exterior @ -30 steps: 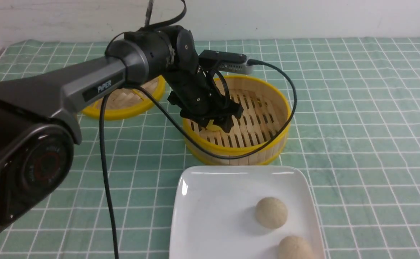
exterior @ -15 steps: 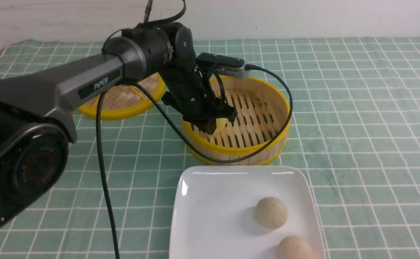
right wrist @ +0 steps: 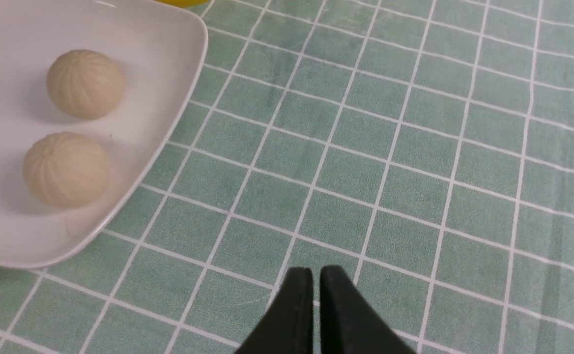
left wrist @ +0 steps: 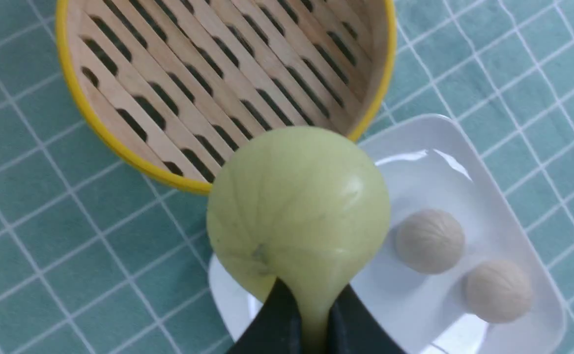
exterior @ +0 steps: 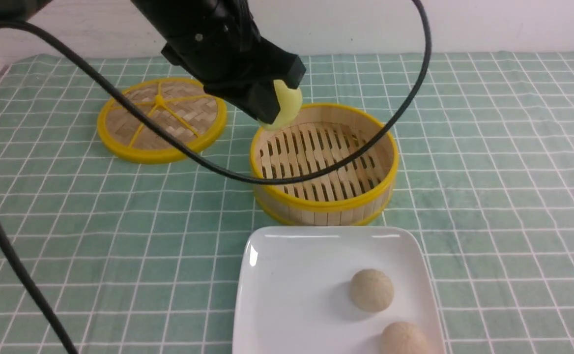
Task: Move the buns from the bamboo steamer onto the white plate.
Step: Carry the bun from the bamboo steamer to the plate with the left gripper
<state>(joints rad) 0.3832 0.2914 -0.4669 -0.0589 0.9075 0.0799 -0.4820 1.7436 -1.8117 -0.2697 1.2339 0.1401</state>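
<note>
On my front feed the left gripper (exterior: 273, 105) is clamped on the bright yellow round bun (exterior: 285, 102). It holds the bun in the air, clear of the round bamboo steamer with yellow rims (exterior: 316, 212), and from here the bun sits over the steamer's far left rim. The left wrist camera shows the two dark fingers (left wrist: 278, 322) pinching the bun's lower edge, so that the soft dough is squeezed into a narrow neck between them. Behind the bun in that view are the steamer's slats and a corner of the plate. The glossy white square plate with rounded corners (exterior: 292, 295) lies just in front of the steamer, close to it, though I cannot tell whether the two touch. Two pale cream pleated buns rest on the plate's right half, one (exterior: 371, 290) further in and the other (exterior: 402, 339) at the near edge, close together but apart. The flat woven lid with a yellow rim and spokes (exterior: 161, 118) lies on the green checked tablecloth (exterior: 488, 147), to the left of the steamer. On the right wrist feed the right gripper (right wrist: 316, 276) has its fingers drawn together on nothing. It hangs over bare cloth just off the plate's corner, with both cream buns in sight.
</note>
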